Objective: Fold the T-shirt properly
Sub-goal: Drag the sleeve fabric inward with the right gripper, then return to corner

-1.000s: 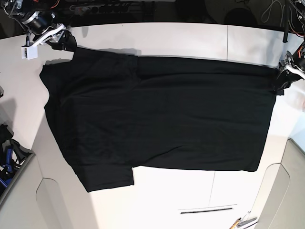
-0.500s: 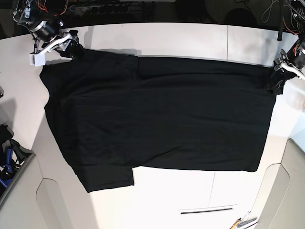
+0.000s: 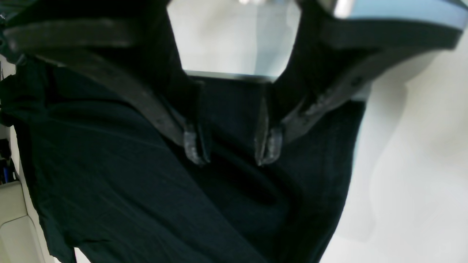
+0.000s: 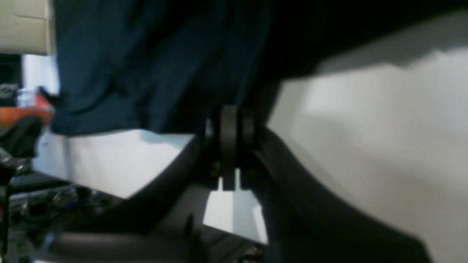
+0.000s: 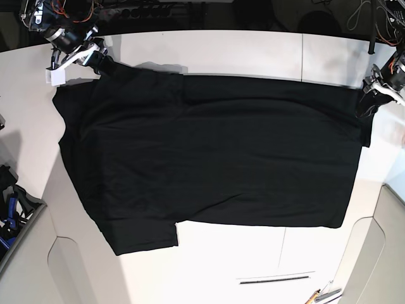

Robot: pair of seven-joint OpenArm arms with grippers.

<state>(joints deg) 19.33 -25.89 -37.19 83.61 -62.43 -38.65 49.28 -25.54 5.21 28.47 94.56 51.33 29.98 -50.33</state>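
The black T-shirt [image 5: 215, 152] lies spread flat, plain side up, on the white table [image 5: 240, 50]. My right gripper [image 5: 101, 62] is at its far-left corner in the base view. In the right wrist view that gripper [image 4: 228, 126] has its pads pressed together on the T-shirt's edge [image 4: 157, 73], which rises a little off the table. My left gripper [image 5: 367, 101] is at the far-right corner. In the left wrist view it [image 3: 233, 149] stands open, its fingertips [image 3: 197, 148] apart over the T-shirt's hem [image 3: 234, 95].
Beige bins flank the table's near corners at left [image 5: 25, 259] and right [image 5: 386, 240]. A thin black strip [image 5: 275, 278] and small tools [image 5: 323, 294] lie near the front edge. Cables and hardware [image 5: 145, 9] run along the back.
My right gripper has shifted slightly toward the right and closed on the shirt's corner. My left gripper has crept a little toward the back at the hem, still open.
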